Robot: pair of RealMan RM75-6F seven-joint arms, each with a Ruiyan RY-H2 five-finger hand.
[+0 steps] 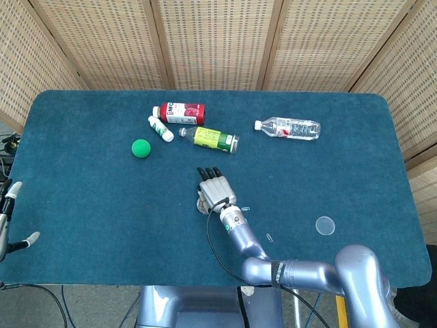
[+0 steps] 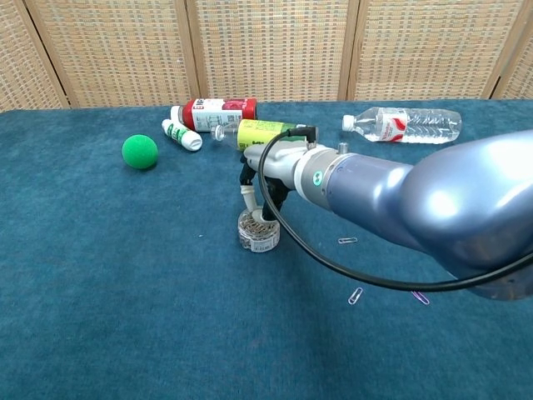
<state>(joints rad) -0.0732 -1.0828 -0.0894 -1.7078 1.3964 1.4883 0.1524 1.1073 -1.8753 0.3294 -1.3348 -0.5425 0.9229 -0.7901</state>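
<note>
My right hand (image 1: 214, 188) hangs over a small clear jar of paper clips (image 2: 256, 232) in the middle of the blue table. In the chest view its fingertips (image 2: 248, 197) point down and touch the jar's rim, while the jar still stands on the cloth. In the head view the fingers lie stretched out and cover most of the jar (image 1: 202, 204). My left hand (image 1: 8, 217) hovers off the table's left edge, fingers spread, holding nothing.
Behind the jar lie a yellow-green bottle (image 2: 263, 132), a red bottle (image 2: 218, 112) and a small white bottle (image 2: 181, 135). A green ball (image 2: 140, 152) sits at the left and a water bottle (image 2: 405, 123) at the back right. Loose paper clips (image 2: 356, 296) and a clear lid (image 1: 325, 225) lie at the front right.
</note>
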